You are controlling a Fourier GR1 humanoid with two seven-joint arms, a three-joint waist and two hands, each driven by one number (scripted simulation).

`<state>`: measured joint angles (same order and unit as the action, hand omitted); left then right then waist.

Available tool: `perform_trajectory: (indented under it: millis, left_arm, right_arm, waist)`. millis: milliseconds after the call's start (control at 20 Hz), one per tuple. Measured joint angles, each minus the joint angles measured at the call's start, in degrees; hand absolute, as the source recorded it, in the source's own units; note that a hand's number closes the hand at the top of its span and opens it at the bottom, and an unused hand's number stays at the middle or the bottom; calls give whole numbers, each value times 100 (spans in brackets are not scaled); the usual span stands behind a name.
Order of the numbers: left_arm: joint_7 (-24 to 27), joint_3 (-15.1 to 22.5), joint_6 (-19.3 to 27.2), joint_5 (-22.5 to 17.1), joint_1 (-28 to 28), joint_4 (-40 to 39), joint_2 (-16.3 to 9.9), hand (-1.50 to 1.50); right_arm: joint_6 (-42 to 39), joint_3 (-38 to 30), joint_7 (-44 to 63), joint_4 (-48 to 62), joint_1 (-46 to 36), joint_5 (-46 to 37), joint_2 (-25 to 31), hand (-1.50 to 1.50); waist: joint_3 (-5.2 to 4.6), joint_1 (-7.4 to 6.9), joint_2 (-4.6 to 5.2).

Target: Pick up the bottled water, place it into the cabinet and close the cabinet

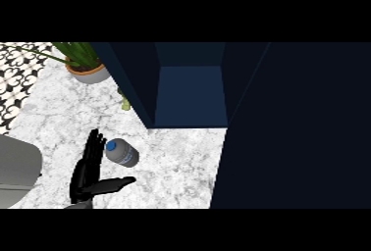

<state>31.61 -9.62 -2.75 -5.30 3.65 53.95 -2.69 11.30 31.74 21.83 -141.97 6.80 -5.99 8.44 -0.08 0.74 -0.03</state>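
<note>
Dark blue cabinet (pixel 192 83) open at upper centre, interior bare-looking and lit blue, with its door (pixel 297 127) swung wide and filling the right side. White marble counter (pixel 174 166) spreading below and to the left. Patterned black-and-white tile (pixel 14 78) at the far left edge. Potted plant (pixel 85 63) at upper left, beside the cabinet's left wall. Left hand (pixel 88 174) at lower left, fingers straight and spread, thumb out to the right, holding nothing. Bottle (pixel 121 152) with blue cap standing on the counter, just beside those fingers, between hand and cabinet; contact unclear. Right hand out of sight.
</note>
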Motion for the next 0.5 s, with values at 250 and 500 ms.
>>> perform_trajectory:
  millis: [250, 500]
  left_arm:
    - [623, -204, -5, -21, 513, -934, -19, -150]
    - [1020, -444, 22, -142, 1057, -1614, -59, -150]
  right_arm:
    - [154, 82, 156, -4, -124, -37, 20, -150]
    - [206, 216, -115, 19, 77, -58, 160, -150]
  waist:
    - [-1, 3, 2]
    - [0, 20, 2]
